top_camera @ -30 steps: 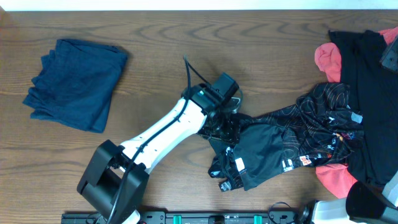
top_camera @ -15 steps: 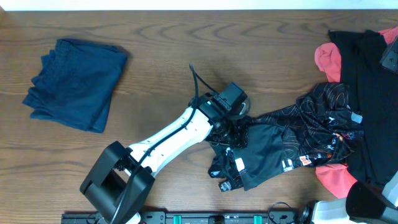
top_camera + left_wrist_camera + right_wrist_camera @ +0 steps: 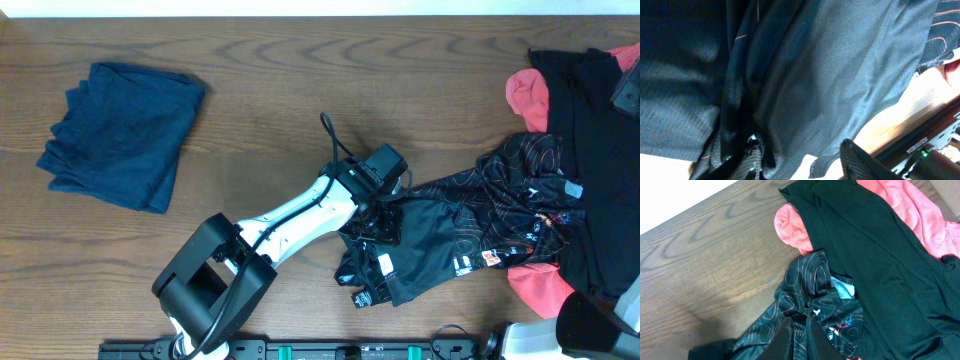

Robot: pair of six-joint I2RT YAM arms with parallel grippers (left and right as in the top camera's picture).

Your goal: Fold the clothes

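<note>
left fingers [image 3: 859,159]: two dark tips show, spread apart, at the bottom edge of the left wrist view, close over black cloth. they do not grip the cloth. in the overhead view the white left arm [image 3: 290,215] reaches diagonally from the front of the surface [image 3: 260,80] to the left end of the patterned jersey [image 3: 470,215], and its dark head lies on that end.

right fingers [image 3: 814,341]: two narrow dark shapes at the bottom edge of the right wrist view, merging with the jersey beneath. their opening cannot be told. the overhead view shows the right gripper at its far right edge.

patterned jersey: crumpled, right of centre, near the front edge. its long axis runs from lower left to upper right in the overhead view, and the upper right end meets the dark pile [image 3: 600,170].

views compared: the overhead view alone shows the navy garment [image 3: 125,135], folded and well apart at far left. the left wrist view alone shows the fine weave and the folds of the cloth, with a black rail [image 3: 932,142] beyond. the right wrist view shows the contour lines, a blue tag and the coral-red panel [image 3: 790,227] beside the pile.
</note>
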